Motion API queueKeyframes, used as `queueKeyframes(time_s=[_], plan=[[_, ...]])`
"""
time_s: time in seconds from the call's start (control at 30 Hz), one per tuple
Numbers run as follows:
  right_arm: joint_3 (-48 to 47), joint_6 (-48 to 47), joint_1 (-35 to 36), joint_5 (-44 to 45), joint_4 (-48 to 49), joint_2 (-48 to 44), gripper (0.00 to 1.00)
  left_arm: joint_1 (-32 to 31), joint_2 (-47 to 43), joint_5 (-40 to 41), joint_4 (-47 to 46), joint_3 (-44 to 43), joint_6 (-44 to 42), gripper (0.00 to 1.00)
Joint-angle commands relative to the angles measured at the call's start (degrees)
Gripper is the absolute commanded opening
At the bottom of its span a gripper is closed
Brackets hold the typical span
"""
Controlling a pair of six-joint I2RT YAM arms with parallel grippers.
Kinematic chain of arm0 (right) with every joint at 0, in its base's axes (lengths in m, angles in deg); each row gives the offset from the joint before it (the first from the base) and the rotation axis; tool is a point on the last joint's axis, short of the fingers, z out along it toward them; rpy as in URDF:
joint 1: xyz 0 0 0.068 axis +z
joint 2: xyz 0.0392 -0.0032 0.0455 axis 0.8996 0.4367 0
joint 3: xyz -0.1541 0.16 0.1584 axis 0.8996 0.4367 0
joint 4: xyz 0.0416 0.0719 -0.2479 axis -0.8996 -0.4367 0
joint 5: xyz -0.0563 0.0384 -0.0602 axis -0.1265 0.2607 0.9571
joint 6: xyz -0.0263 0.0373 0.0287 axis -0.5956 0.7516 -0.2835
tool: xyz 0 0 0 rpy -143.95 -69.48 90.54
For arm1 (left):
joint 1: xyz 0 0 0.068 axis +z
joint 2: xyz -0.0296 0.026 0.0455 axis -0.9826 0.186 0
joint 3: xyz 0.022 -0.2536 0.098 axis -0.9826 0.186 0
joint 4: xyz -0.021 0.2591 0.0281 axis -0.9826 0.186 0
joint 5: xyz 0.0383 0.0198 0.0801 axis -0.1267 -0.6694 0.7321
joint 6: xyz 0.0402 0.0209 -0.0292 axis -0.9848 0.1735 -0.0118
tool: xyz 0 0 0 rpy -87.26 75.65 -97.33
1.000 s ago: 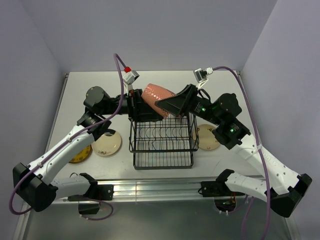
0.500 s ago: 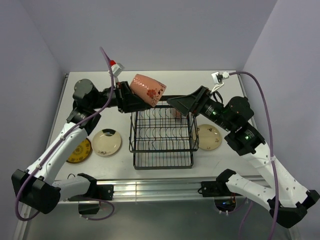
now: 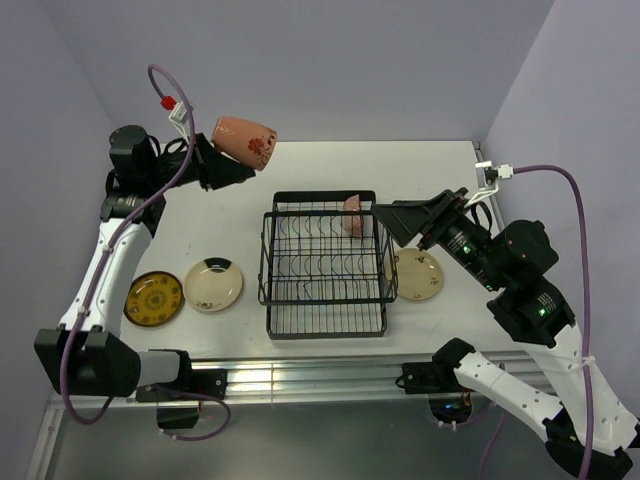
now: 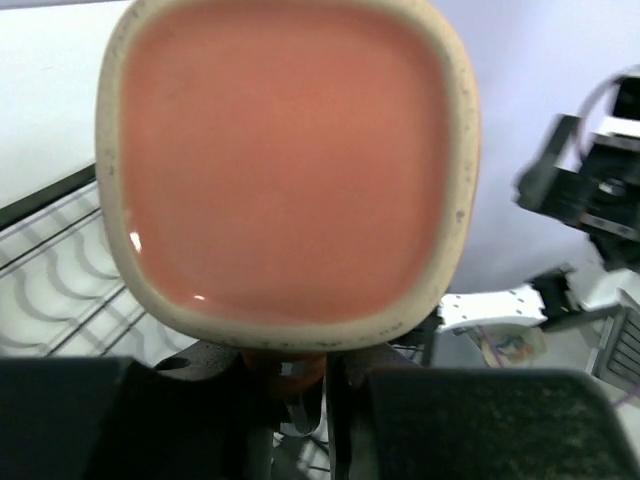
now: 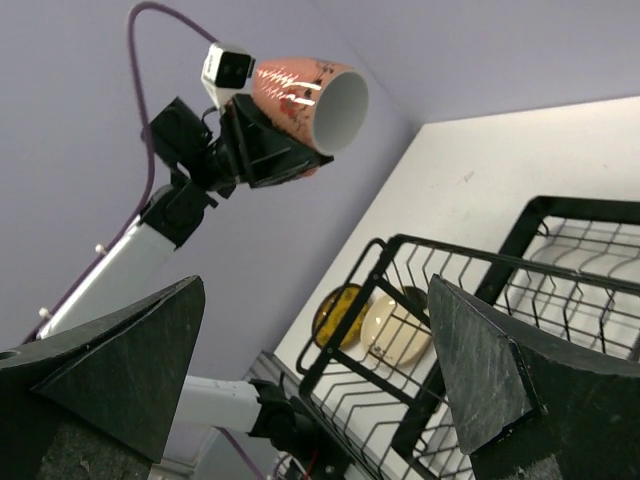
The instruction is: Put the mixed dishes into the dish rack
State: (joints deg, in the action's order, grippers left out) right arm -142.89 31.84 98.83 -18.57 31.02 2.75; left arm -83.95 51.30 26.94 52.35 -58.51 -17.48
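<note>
Mug (image 3: 245,141) is in the air at the upper left of the top view, lying on its side, with the left gripper (image 3: 222,160) clamped on it, well apart from the rack (image 3: 323,194) at centre. Right gripper (image 3: 388,215) stands wide open and empty at the rack's upper right corner. Yellow plate (image 3: 154,297) and cream plate (image 3: 213,284) lie left of the rack, second cream plate (image 3: 418,273) right.

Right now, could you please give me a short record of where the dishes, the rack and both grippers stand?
left gripper: shut on the pinkish mug, in the air over the table far left, mouth pointing right
right gripper: open, empty, near the dish rack far right corner
rack contents: one small pinkish item at the far right, kind unclear
left of rack: yellow patterned plate, cream plate, lying flat
right of rack: second cream plate, lying flat
</note>
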Motion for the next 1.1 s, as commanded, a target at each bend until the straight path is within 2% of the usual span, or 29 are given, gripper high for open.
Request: queueKeyframes(time_s=[0.0, 0.4, 0.6, 0.77, 0.9, 1.07], plan=[[-0.5, -2.5, -0.4, 1.9, -2.5, -0.7, 1.00, 1.7, 1.6, -0.8, -0.1, -4.4, -6.3, 0.00], [0.9, -2.3, -0.4, -0.7, -2.9, -2.4, 1.00, 1.9, 11.4, 5.6, 2.7, -9.1, -15.6, 0.00], [0.2, -3.0, -0.4, -0.4, -3.4, -4.2, 1.00, 1.4, 17.6, 7.8, 0.2, -8.3, -19.1, 0.00], [-0.7, -4.3, -0.4, 1.0, -5.1, -4.9, 1.00, -1.0, 22.8, 11.4, 1.0, -10.1, -23.4, 0.00], [-0.9, -4.6, -0.4, 1.4, -5.6, -5.5, 1.00, -1.7, 26.4, 11.5, -3.0, -9.5, -22.9, 0.00], [-0.3, -4.8, -0.4, 2.0, -5.9, -6.1, 1.00, -6.0, 31.5, 14.8, 0.3, -12.1, -27.5, 0.00]])
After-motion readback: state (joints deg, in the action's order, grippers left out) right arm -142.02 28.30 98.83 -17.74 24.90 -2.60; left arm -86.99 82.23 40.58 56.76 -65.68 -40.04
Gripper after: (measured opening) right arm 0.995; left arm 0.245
